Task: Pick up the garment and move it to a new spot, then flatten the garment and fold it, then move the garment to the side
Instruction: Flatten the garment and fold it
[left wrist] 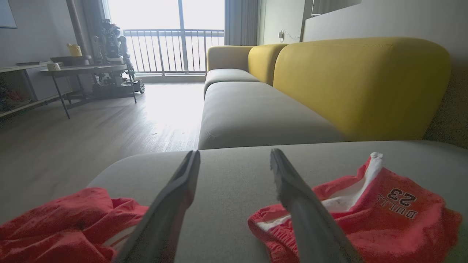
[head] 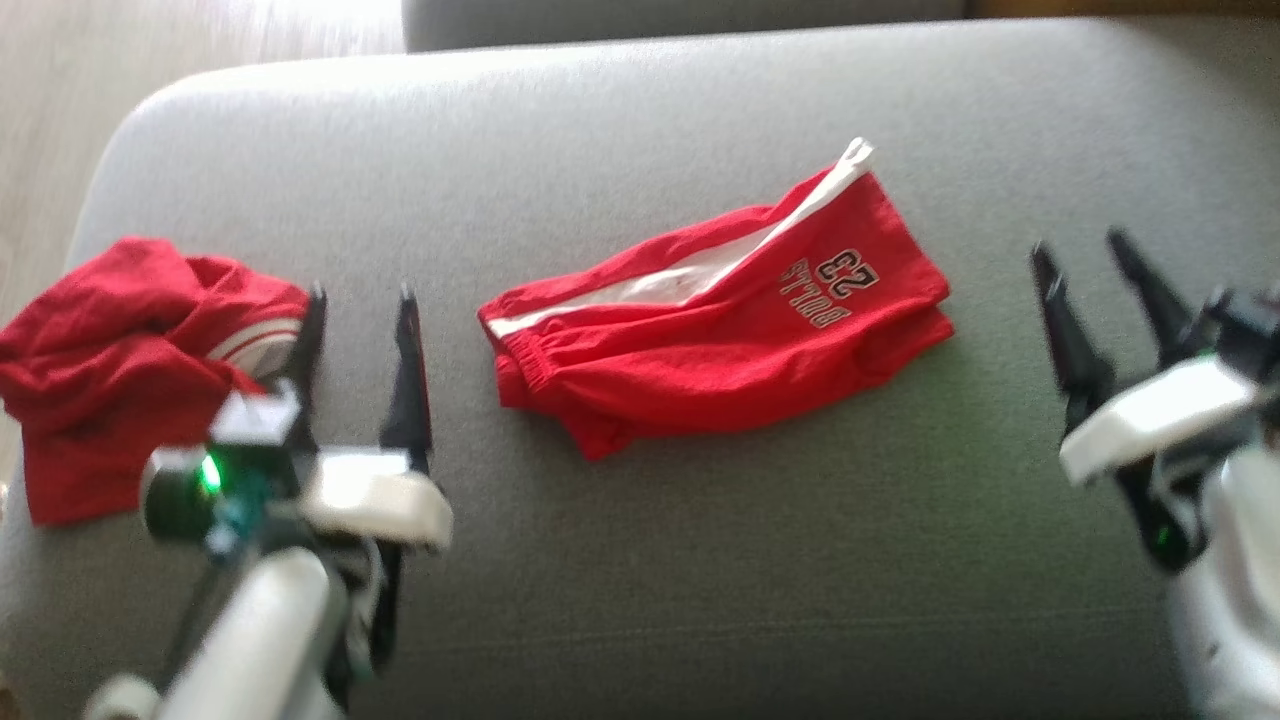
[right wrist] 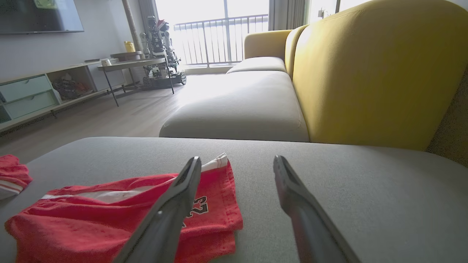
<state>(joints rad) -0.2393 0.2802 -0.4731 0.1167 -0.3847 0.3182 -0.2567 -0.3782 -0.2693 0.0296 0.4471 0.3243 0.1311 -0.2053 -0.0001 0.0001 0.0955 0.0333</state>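
Note:
A pair of red shorts with a white side stripe and black "BULLS 23" print lies folded in the middle of the grey cushion; they also show as the shorts and shorts in the wrist views. A second red garment with white striped trim lies crumpled at the cushion's left edge, seen as crumpled cloth. My left gripper stands open between the two garments, holding nothing. To the right of the shorts my right gripper hovers open and empty.
The grey cushion's rounded left edge drops to a wooden floor. Yellow sofa backrests rise behind the seats, with more grey sofa seats beyond. A side table and another robot stand by the balcony window.

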